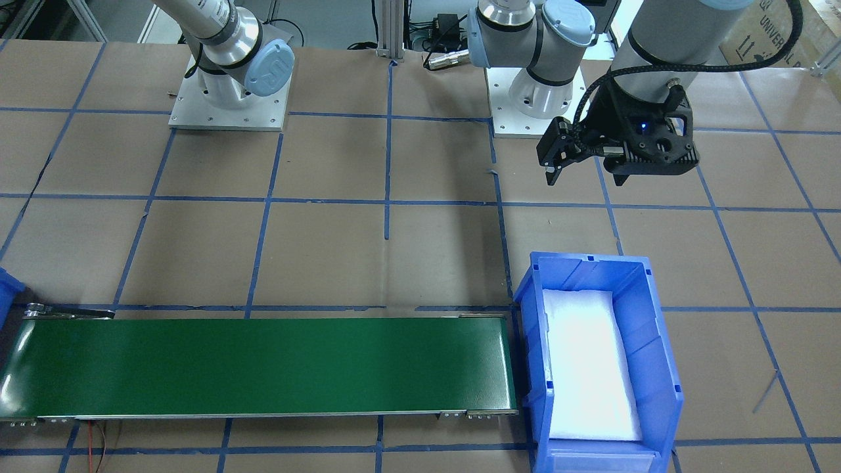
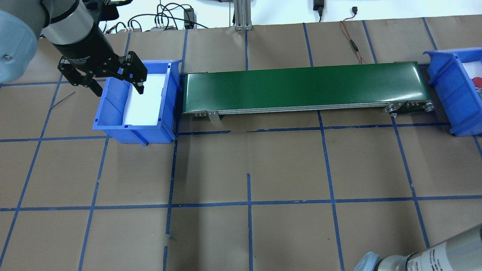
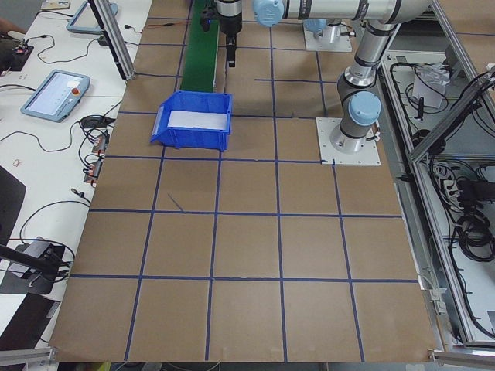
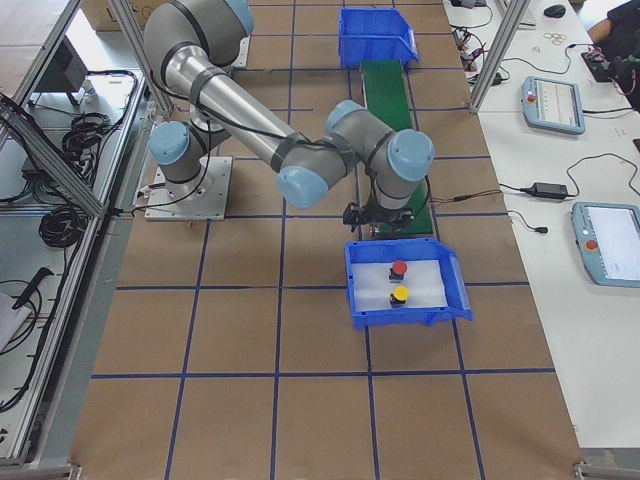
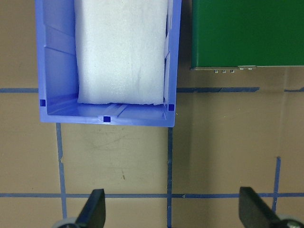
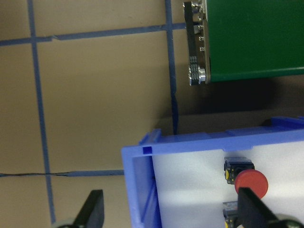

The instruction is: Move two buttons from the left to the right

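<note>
The red button (image 4: 399, 268) and the yellow button (image 4: 400, 293) stand on white foam inside the right blue bin (image 4: 360, 295). The right wrist view shows the red button (image 6: 251, 182) and, below it, a dark base with a yellow edge (image 6: 229, 212), cut off by the frame. My right gripper (image 6: 173, 211) is open and empty, above that bin's end nearest the belt. My left gripper (image 2: 101, 77) is open and empty, above the table beside the left blue bin (image 2: 113, 124). The left wrist view shows the left gripper (image 5: 173, 211) with its jaws wide apart.
A green conveyor belt (image 2: 301, 86) runs between the two bins. The left bin holds only a white foam pad (image 5: 121, 47). The table (image 2: 248, 169) is brown paper with a blue tape grid. Cables lie along the far edge.
</note>
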